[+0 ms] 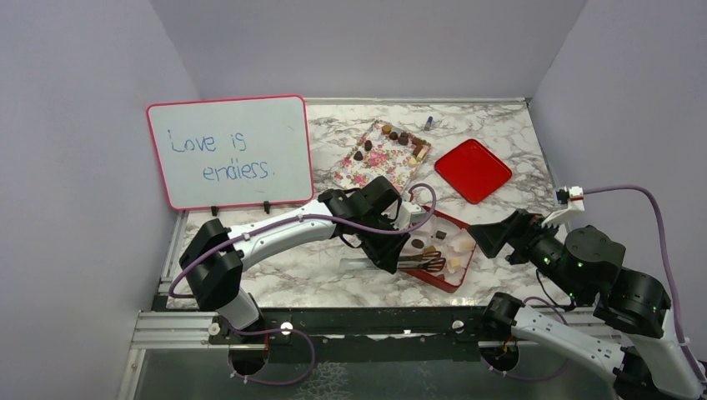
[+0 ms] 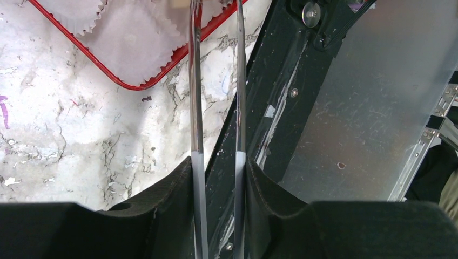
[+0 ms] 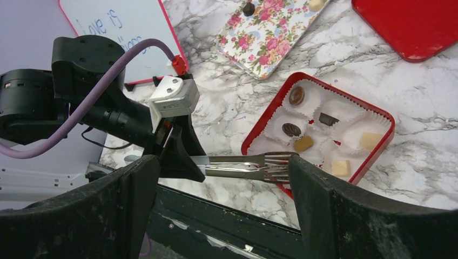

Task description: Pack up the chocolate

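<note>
**Tongs at the box corner, right claw standing by**

At the far left a whiteboard (image 1: 229,152) leans on its stand, clear of the work. The left gripper (image 1: 390,254) is clamped on a pair of metal tongs (image 3: 243,166), presumably because the sweets are too small for its broad fingers. The tongs' forked tips sit at the near corner of the red box (image 3: 265,112), and no sweet shows between them.

Behind the arm lies the floral tray (image 1: 379,167) with the unpacked chocolate (image 1: 403,138) clustered at its far end. More of it is already in the box (image 3: 296,95) – several pieces, each in its own paper cup (image 2: 135,43) so they stay apart.

The red lid (image 1: 473,169) lies beyond the box, I judge so that the box stays open for filling. The right gripper (image 1: 488,237) hovers just right of the box, jaws wide and empty.

The left wrist view shows the two blades, a box corner and unfilled cups. The right wrist view shows the tips and the packed pieces – and only the top view takes in the tray's stock and both arms
</note>
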You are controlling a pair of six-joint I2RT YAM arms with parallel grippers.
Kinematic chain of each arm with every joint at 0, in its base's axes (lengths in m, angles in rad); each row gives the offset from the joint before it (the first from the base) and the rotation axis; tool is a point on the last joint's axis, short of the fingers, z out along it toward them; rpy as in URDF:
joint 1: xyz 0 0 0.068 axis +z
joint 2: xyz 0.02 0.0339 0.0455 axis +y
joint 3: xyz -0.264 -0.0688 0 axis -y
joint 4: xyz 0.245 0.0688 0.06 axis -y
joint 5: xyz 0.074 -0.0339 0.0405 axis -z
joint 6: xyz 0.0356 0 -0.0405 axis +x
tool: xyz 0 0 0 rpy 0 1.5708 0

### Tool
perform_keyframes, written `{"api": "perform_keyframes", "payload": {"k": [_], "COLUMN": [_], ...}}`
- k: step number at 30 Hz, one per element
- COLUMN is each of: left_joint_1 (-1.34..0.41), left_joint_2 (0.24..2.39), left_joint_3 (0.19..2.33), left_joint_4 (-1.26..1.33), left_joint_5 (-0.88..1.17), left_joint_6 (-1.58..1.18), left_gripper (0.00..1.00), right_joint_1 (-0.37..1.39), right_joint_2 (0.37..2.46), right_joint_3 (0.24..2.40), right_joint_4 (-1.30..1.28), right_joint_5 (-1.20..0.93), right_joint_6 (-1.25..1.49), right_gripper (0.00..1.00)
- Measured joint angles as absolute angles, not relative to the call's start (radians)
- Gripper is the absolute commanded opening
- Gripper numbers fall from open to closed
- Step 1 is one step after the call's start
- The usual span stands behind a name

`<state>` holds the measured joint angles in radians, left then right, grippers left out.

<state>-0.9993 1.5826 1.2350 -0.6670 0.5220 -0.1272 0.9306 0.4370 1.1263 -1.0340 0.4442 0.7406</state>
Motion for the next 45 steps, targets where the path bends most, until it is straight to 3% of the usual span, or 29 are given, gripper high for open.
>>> {"api": "perform_keyframes", "payload": {"k": [13, 31, 45], "left_joint_1": [-1.002, -0.999, -0.82], "left_joint_2": [1.582, 1.523, 1.762], "left_joint_3": [1.238, 1.343, 1.554], "left_joint_4": [-0.669, -0.662, -0.656], "left_joint_5": [0.483, 0.154, -0.023], "left_joint_6": [-0.127, -0.247, -0.284], "left_gripper": [0.37, 0.38, 0.38], "right_joint_1": [0.931, 0.931, 0.931], "right_joint_2": [0.437, 0.446, 0.435], "right_joint_3": [1.125, 1.123, 1.103], "right_joint_4": [-1.034, -1.015, -1.01], "right_joint_5": [0.444, 0.429, 0.41], "right_joint_6": [0.74, 0.739, 0.739], "right_gripper": [0.94, 0.94, 0.94]}}
